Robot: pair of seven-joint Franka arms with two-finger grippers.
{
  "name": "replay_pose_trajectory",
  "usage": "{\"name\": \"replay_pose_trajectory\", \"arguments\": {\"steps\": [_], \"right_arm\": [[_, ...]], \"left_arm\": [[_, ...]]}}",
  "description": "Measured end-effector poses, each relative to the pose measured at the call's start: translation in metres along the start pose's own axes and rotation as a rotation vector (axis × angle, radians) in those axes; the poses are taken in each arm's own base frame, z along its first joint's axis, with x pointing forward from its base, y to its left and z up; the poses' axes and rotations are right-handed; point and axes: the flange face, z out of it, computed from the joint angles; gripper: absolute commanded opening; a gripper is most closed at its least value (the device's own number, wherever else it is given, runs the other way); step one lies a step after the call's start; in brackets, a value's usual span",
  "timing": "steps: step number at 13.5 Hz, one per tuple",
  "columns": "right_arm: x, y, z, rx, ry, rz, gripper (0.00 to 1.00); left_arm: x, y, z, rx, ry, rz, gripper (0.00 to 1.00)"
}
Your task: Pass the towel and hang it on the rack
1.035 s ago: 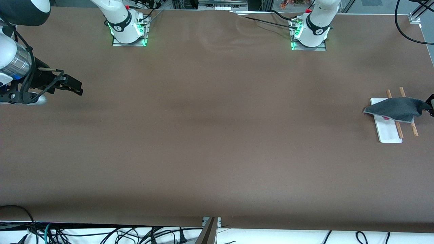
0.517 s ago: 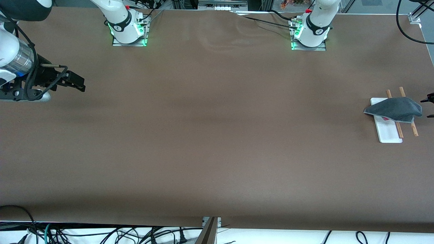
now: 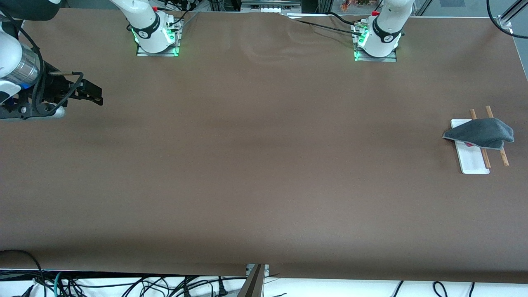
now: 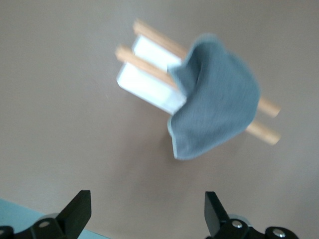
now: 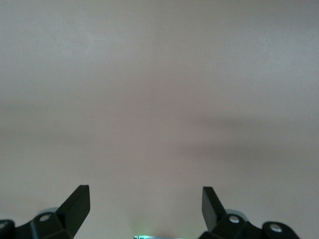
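Observation:
The dark grey towel (image 3: 480, 133) hangs draped over the two wooden rods of the rack (image 3: 472, 161), at the left arm's end of the table. A bit of its pink-red patch shows under its edge. In the left wrist view the towel (image 4: 217, 104) lies across both rods of the rack (image 4: 144, 79), apart from my left gripper (image 4: 147, 214), which is open and empty above the table. My left gripper is out of the front view. My right gripper (image 3: 93, 94) is open and empty over the right arm's end of the table; its wrist view shows it (image 5: 144, 209) over bare tabletop.
The brown table (image 3: 264, 165) stretches between the two arms. The arm bases (image 3: 156, 37) stand along its edge farthest from the front camera. Cables (image 3: 123, 284) hang below its nearest edge.
My left gripper has let go of the towel's corner and drawn away out of the front view. The towel stays on the rods. My right gripper has risen slightly.

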Motion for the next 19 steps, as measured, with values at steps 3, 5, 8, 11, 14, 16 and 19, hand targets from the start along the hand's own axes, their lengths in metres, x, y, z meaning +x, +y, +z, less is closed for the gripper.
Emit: {"name": "replay_pose_trajectory", "arguments": {"steps": [3,5,8,11,14,16,19], "right_arm": [[0.000,0.000,0.000,0.000,-0.003,-0.005,0.99],[-0.002,0.000,0.001,-0.001,-0.015,-0.005,0.99],[-0.003,0.000,0.003,-0.001,-0.033,-0.005,0.99],[-0.002,0.001,0.006,-0.001,-0.042,-0.004,0.99],[-0.001,0.001,0.008,-0.001,-0.045,-0.004,0.99],[-0.001,0.001,0.007,-0.001,-0.044,-0.003,0.99],[-0.001,0.001,0.007,-0.001,-0.044,-0.003,0.99]], "left_arm": [[0.056,0.027,-0.047,-0.063,0.040,-0.123,1.00],[0.112,0.047,-0.069,-0.120,0.044,-0.221,1.00],[0.206,0.078,-0.099,-0.147,0.038,-0.339,1.00],[0.273,0.104,-0.112,-0.142,0.016,-0.417,1.00],[0.345,0.147,-0.130,-0.102,-0.036,-0.556,1.00],[0.388,0.190,-0.144,-0.062,-0.068,-0.648,1.00],[0.424,0.247,-0.158,-0.006,-0.092,-0.819,1.00]]}}
